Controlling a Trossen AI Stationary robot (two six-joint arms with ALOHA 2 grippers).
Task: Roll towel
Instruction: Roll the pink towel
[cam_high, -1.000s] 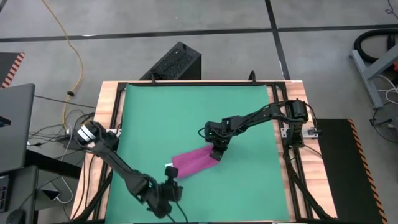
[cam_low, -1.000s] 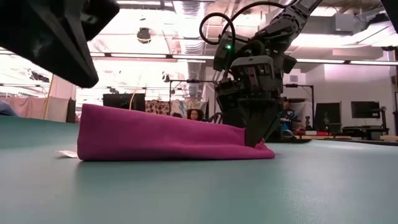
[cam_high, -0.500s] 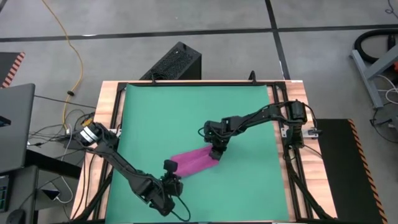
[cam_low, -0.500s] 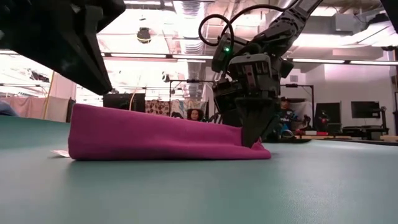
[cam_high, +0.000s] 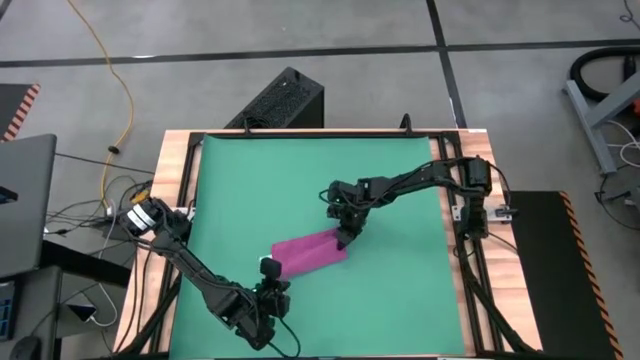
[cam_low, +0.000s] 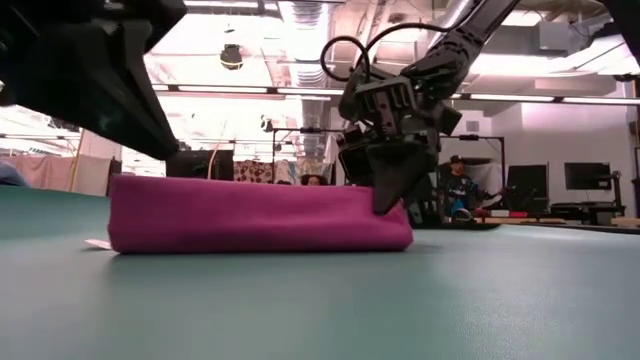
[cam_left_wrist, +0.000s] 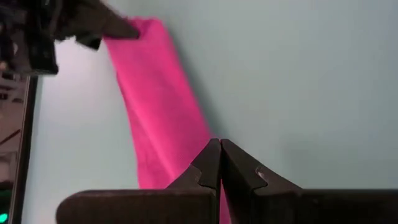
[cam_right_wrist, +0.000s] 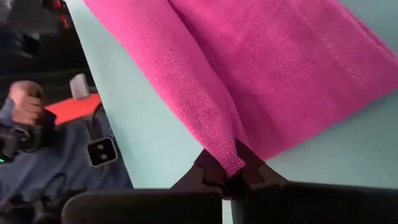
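The magenta-pink towel (cam_high: 305, 255) lies as a long folded strip on the green mat (cam_high: 300, 170), in the near middle. Its white tag (cam_high: 266, 266) sticks out at its left end. My right gripper (cam_high: 343, 238) is shut on the towel's right end and holds that edge just off the mat; the right wrist view shows the cloth (cam_right_wrist: 280, 68) pinched between its tips (cam_right_wrist: 228, 171). My left gripper (cam_high: 272, 287) is shut, its tips (cam_left_wrist: 219, 144) at the towel's (cam_left_wrist: 158, 99) left end. In the low view the towel (cam_low: 250, 215) has a rounded right end under the right gripper (cam_low: 385, 205).
A wooden frame (cam_high: 180, 200) borders the mat. A black box (cam_high: 285, 100) stands on the floor behind the table. A person's hand (cam_right_wrist: 25, 102) shows beyond the table in the right wrist view. Bare mat (cam_low: 450, 300) lies all around the towel.
The right gripper has lifted and pulled the towel's right end back over itself, so that end is now rounded. The towel slid a little left. The left gripper moved closer to its left end.
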